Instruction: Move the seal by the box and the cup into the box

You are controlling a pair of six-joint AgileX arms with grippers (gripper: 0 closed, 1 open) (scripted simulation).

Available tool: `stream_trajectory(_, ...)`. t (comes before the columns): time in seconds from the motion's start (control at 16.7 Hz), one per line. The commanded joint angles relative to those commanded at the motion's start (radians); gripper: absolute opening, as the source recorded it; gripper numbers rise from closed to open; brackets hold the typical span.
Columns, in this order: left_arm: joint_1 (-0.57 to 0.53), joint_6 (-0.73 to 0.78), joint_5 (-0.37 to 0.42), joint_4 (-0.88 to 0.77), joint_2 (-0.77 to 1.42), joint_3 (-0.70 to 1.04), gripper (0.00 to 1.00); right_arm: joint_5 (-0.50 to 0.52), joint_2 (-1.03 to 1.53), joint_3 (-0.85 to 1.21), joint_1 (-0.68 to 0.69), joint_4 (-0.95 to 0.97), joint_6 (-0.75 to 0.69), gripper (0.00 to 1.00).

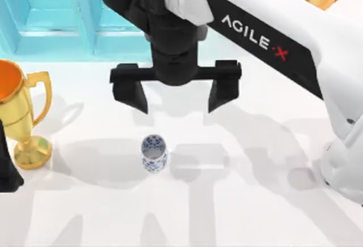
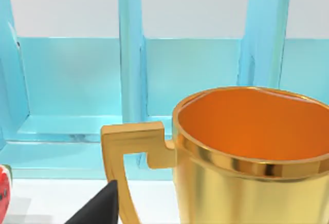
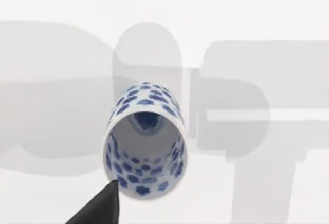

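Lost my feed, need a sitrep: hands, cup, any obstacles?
Right hand open, above the table between box and cup. Cup upright, untouched. Left hand parked beside the trophy. Nothing blocking.

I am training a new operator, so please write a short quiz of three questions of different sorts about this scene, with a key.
1. True or false: the cup stands upright on the table.
2. Multiple choice: the right end effector is
A. shut on the cup
B. open, above the table between the box and the cup
C. inside the box
3. Fill in: the gold trophy at the table's left edge is ____ inside.

Key
1. True
2. B
3. orange
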Motion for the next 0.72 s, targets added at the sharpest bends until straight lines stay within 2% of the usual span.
stream_trajectory(0.3,0.0,0.0,0.0,0.0,0.0,0.0,1.0,0.021,0.119,0.144,0.119,0.011,0.125,1.0)
stream_trajectory(0.72,0.0,0.0,0.0,0.0,0.0,0.0,1.0,0.021,0.117,0.127,0.118,0.027,0.126,1.0)
